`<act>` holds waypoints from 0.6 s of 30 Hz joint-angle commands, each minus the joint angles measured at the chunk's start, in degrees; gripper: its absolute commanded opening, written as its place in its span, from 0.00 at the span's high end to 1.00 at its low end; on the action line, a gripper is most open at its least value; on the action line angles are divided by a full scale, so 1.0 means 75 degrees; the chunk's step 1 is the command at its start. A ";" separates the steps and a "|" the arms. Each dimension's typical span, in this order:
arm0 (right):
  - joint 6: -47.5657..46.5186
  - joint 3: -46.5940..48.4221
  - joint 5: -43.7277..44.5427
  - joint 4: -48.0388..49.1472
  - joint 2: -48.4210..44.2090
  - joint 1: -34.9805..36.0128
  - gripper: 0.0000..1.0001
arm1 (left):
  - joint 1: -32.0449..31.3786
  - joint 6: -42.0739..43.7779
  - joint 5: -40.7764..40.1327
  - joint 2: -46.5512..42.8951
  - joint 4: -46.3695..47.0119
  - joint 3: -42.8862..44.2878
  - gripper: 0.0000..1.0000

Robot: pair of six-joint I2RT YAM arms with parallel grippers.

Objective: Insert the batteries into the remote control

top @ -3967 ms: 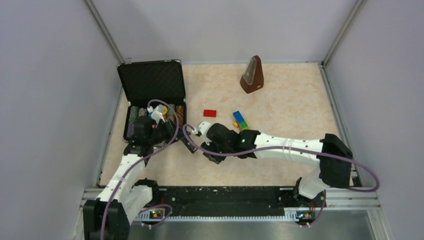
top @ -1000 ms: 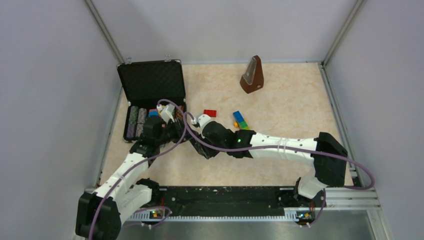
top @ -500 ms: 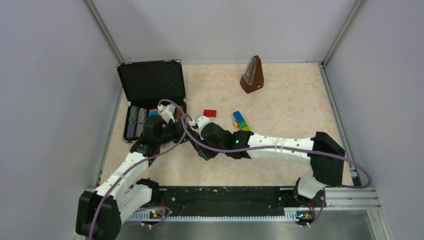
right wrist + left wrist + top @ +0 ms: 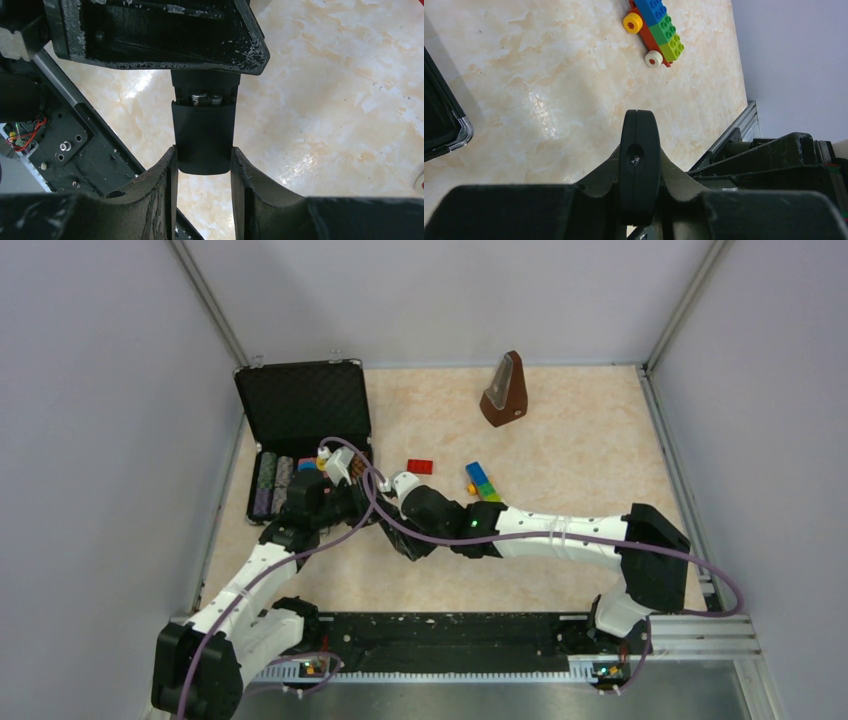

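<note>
Remote control (image 4: pixel 202 137) noted just beside the near right-hand corner of the open black case (image 4: pixel 303 405), where the two arms meet. It appears lifted clear of the desk (image 4: pixel 560 440).

Right jaws (image 4: pixel 203 152) are clamped on it across its width, one finger on each long edge, near its rounded end. The long axis runs straight out from those jaws toward the left arm, that is, back toward the case.

Batteries (image 4: pixel 207 99): two small silvery ends show side by side in the bar's open bay, at the end nearer the case. I judge both cells to be in the bay. Whether they are fully seated cannot be told, as the left arm covers the rest.

Left jaws (image 4: pixel 639 150) are closed on the remote, and their own camera shows it between them. In the right wrist view the left arm's head lies crosswise over the case-side end of the remote, directly above the bay. Contact between its tips and the cells is hidden.

Assessment: the bay lies dead ahead of the right jaws and immediately under the left ones, so the left arm is the nearer to it. Any pressing or closing of the bay would have to follow the long axis, with the left clamp as the brace. The battery cover is in the right jaws, partly slid onto the remote.
</note>
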 commanded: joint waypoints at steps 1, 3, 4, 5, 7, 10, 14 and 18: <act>0.0072 0.0305 0.0169 0.0252 -0.0029 0.0045 0.70 | -0.0024 0.0204 0.0401 -0.0185 0.0191 0.0311 1.00; 0.0067 0.0315 0.0171 0.0256 -0.0009 0.0047 0.70 | -0.0024 0.0215 0.0461 -0.0157 0.0193 0.0314 1.00; 0.0068 0.0318 0.0161 0.0254 0.0015 0.0043 0.70 | -0.0024 0.0217 0.0481 -0.0147 0.0196 0.0310 1.00; 0.0074 0.0338 0.0135 0.0254 0.0033 0.0046 0.70 | -0.0024 0.0216 0.0510 -0.0139 0.0208 0.0313 1.00; 0.0068 0.0346 0.0094 0.0268 0.0071 0.0050 0.69 | -0.0024 0.0214 0.0537 -0.0133 0.0226 0.0311 1.00; 0.0075 0.0368 0.0072 0.0258 0.0093 0.0044 0.70 | -0.0024 0.0204 0.0586 -0.0145 0.0269 0.0312 1.00; 0.0102 0.0372 0.0123 0.0252 0.0102 0.0048 0.70 | -0.0024 0.0217 0.0631 -0.0145 0.0277 0.0304 1.00; 0.0181 0.0369 0.0265 0.0227 0.0103 0.0049 0.70 | -0.0024 0.0218 0.0676 -0.0145 0.0277 0.0282 1.00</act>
